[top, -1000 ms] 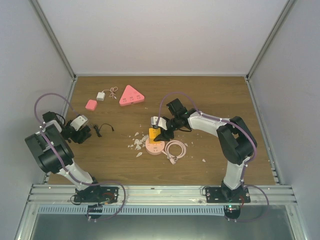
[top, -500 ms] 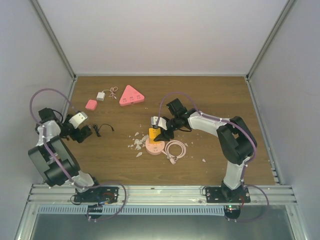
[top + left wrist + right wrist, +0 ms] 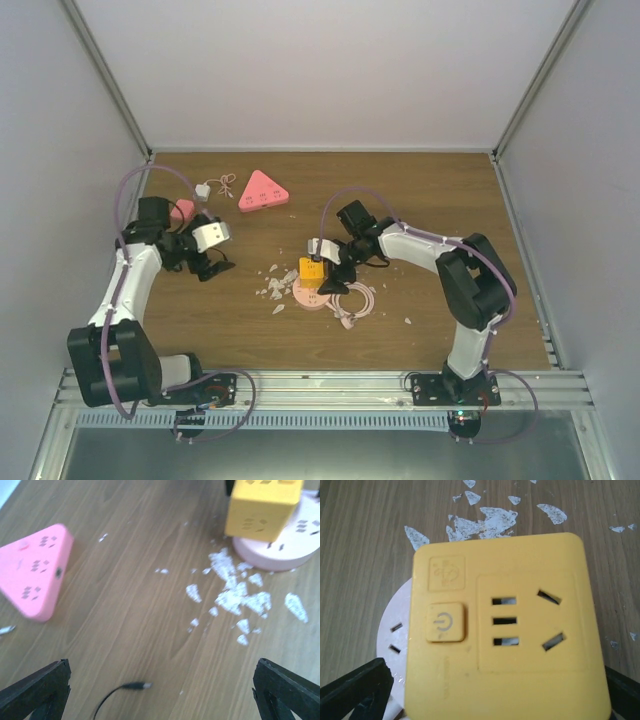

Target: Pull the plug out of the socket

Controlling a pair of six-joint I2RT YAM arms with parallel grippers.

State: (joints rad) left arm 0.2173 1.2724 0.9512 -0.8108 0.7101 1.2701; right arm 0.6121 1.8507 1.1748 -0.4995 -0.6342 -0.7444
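The right gripper (image 3: 490, 700) is open around the yellow plug (image 3: 505, 630), one finger on each side. The plug sits on top of the pink round socket (image 3: 310, 294), near the middle of the table (image 3: 420, 190) among white crumbs (image 3: 235, 597). The left gripper (image 3: 160, 695) hangs with fingers spread wide and holding nothing, above a black cable end (image 3: 134, 685).
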